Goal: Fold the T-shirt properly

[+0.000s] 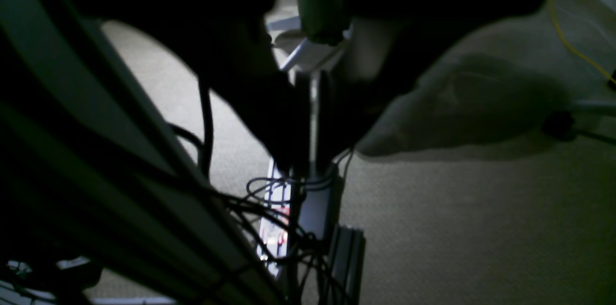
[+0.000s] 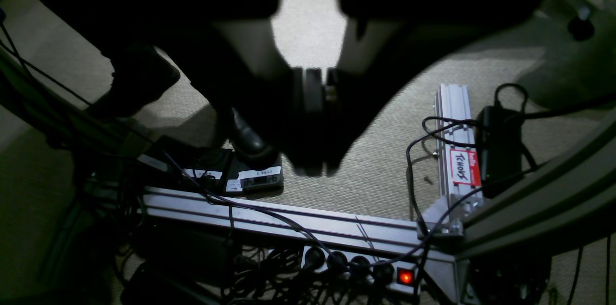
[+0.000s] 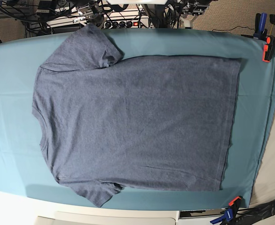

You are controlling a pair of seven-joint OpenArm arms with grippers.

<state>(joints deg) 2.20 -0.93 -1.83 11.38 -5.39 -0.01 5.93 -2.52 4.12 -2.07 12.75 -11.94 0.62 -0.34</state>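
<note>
My heathered slate blue-grey short-sleeved cotton T-shirt [image 3: 133, 122] lies flat, plain side up, on the teal-clothed counter [image 3: 11, 93]: collar at 9 o'clock, hem at 3 o'clock, sleeves at 12 and 6. Orange-and-blue clamps [image 3: 267, 47] grip the cloth at 2 and 5 o'clock. My right claw [image 2: 315, 122] hangs over beige carpet [image 2: 375, 170], jaws pressed together, empty. My left claw [image 1: 313, 117], dark, is likewise closed.

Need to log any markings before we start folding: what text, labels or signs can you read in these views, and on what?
"hello", handwritten word unclear: red-bordered sticker on the aluminium rail.
White labels on the black box: too blurred.
T-shirt: plain side up, no text showing.
Left wrist view: nothing readable.
</note>
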